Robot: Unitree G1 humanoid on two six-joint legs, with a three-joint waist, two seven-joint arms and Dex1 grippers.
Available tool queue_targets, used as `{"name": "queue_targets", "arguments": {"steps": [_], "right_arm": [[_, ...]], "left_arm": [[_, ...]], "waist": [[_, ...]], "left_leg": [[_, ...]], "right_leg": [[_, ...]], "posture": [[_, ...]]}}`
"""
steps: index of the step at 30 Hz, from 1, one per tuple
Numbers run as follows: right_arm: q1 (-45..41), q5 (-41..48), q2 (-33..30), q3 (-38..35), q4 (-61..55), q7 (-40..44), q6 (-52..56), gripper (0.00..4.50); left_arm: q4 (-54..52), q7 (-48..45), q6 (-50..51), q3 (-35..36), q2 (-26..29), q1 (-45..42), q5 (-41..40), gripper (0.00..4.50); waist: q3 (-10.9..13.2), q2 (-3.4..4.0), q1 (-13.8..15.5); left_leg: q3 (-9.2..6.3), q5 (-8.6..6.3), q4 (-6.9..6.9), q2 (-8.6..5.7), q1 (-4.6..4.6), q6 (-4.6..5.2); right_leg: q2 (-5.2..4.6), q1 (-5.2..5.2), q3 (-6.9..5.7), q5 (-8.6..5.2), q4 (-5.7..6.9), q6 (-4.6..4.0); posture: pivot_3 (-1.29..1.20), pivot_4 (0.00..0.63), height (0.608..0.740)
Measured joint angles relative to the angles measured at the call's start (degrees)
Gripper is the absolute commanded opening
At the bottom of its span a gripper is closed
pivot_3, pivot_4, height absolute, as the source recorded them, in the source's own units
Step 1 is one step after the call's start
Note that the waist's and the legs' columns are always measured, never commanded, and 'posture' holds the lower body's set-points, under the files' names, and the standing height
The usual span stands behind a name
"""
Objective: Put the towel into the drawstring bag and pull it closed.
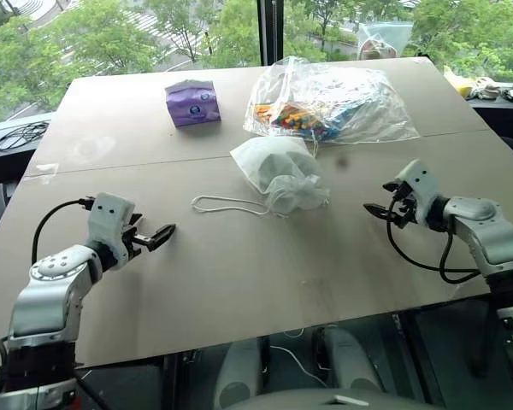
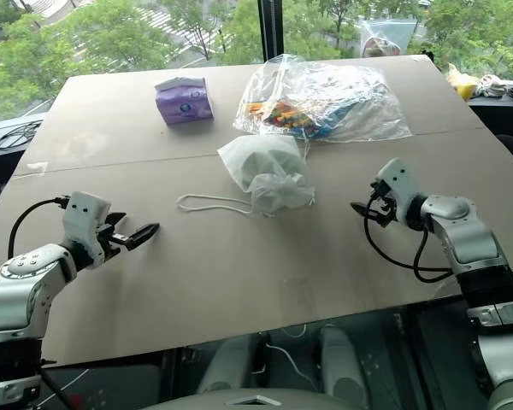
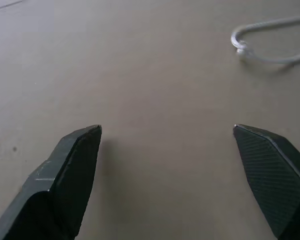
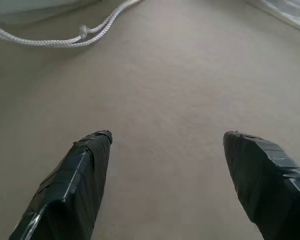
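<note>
The white drawstring bag (image 1: 278, 171) lies in the middle of the table, its mouth gathered tight at the near end. Its white cord (image 1: 227, 205) trails in a loop toward my left side, and the knotted end of the cord (image 3: 242, 49) shows in the left wrist view. The towel is hidden. My left gripper (image 1: 161, 234) hovers low over the table to the left of the cord, open and empty. To the right of the bag my right gripper (image 1: 374, 210) is also open, nothing between its fingers, with the cord (image 4: 80, 35) ahead of it.
A purple tissue pack (image 1: 193, 102) stands at the back left. A clear plastic bag of colourful items (image 1: 329, 102) lies just behind the drawstring bag. A seam crosses the table (image 1: 111, 166). A black cable (image 1: 17, 135) lies off the table's left side.
</note>
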Motion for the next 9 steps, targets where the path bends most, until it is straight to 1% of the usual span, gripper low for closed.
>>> {"name": "queue_targets", "arguments": {"steps": [3,7,9], "right_arm": [[0.27,0.77,0.27,-1.99,1.45,2.33,-2.7,3.8],[3.78,3.8,0.88,-4.58,0.61,7.5,-4.98,3.8],[4.81,4.56,1.35,-4.66,0.08,8.87,-5.39,3.8]], "left_arm": [[-4.37,-2.08,-0.89,-0.01,-0.6,2.9,-1.7,4.4],[-10.93,-2.25,-0.83,-0.23,-3.49,3.46,-4.58,4.4],[-12.06,-2.24,-0.85,-0.49,-3.69,3.59,-4.69,4.4]], "waist": [[0.0,0.01,0.46],[0.0,0.01,0.87],[0.0,0.01,0.95]], "left_leg": [[0.0,0.0,-0.03,-0.02,-0.06,-0.01],[0.02,0.01,-0.05,-0.02,-0.09,0.02],[0.05,0.05,-0.06,-0.02,-0.08,0.1]], "right_leg": [[-0.15,0.01,-0.09,0.0,-0.07,0.0],[-0.15,0.08,-0.11,0.01,-0.2,-0.01],[-0.1,0.07,-0.08,0.02,-0.2,-0.02]], "posture": [[0.0,0.15,0.74],[0.0,0.15,0.74],[0.0,0.15,0.74]]}}
